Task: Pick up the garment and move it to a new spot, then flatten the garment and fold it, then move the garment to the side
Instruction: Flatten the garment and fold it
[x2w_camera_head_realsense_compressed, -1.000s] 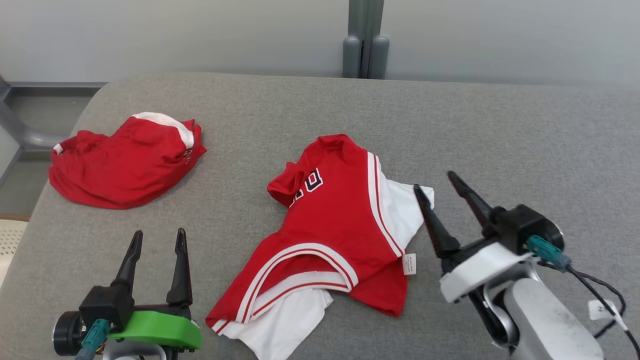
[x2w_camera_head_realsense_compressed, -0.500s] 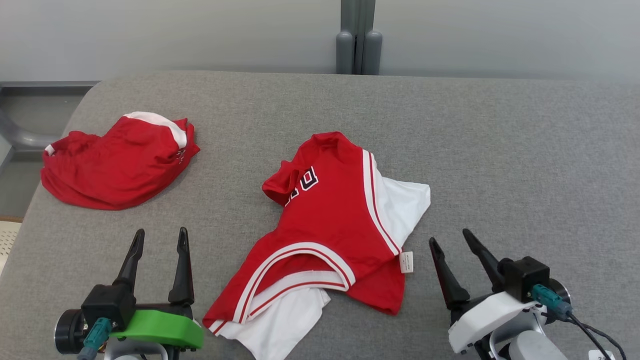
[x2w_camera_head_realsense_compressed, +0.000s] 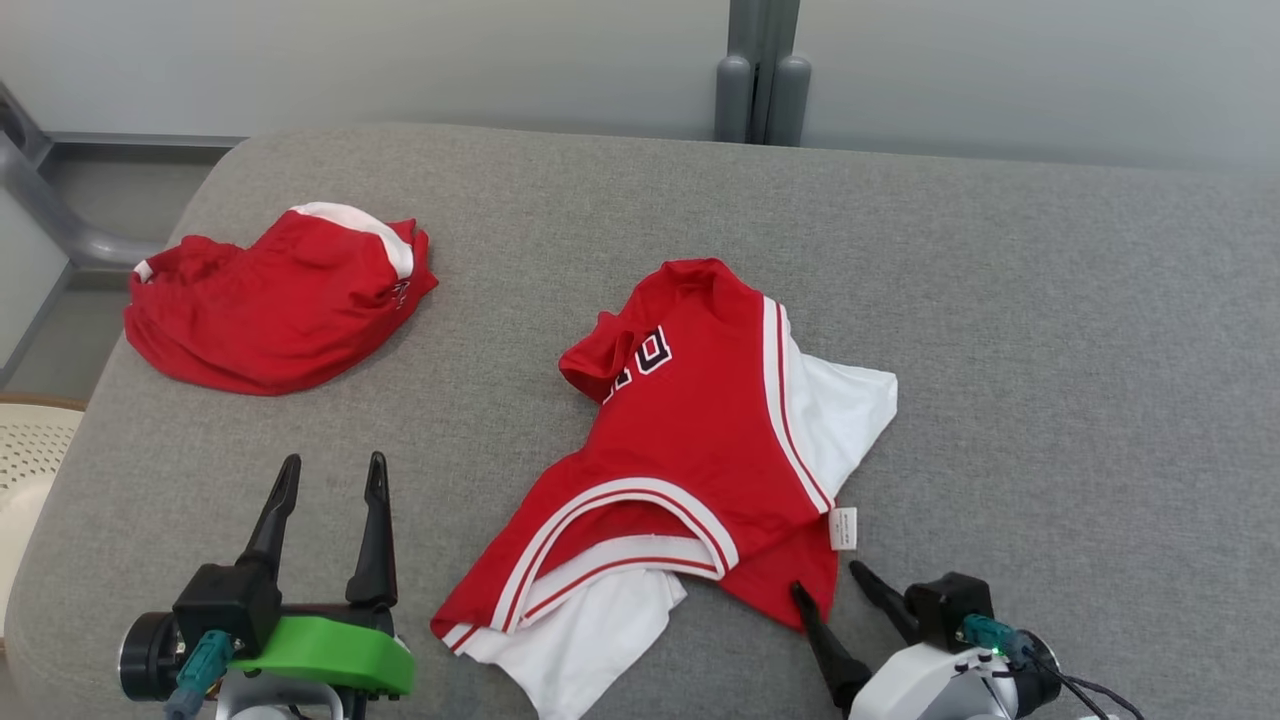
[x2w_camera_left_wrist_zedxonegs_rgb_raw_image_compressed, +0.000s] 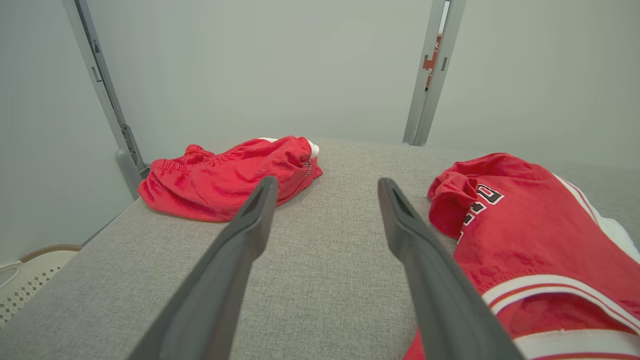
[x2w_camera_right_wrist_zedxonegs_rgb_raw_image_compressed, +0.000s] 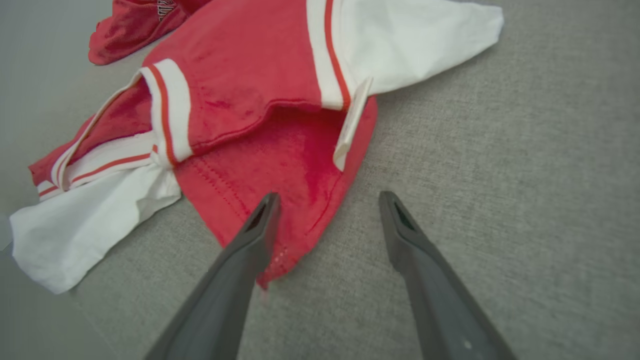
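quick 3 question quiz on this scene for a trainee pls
1. True or false: the left gripper and the right gripper are both open, clamping no cloth.
2. The white label on the jersey sits: A) at the edge nearest the right gripper; B) on the collar; C) on a sleeve by the left gripper.
3. How many garments lie on the grey surface?
Key: 1 true. 2 A. 3 two: the jersey and the crumpled red shorts at far left.
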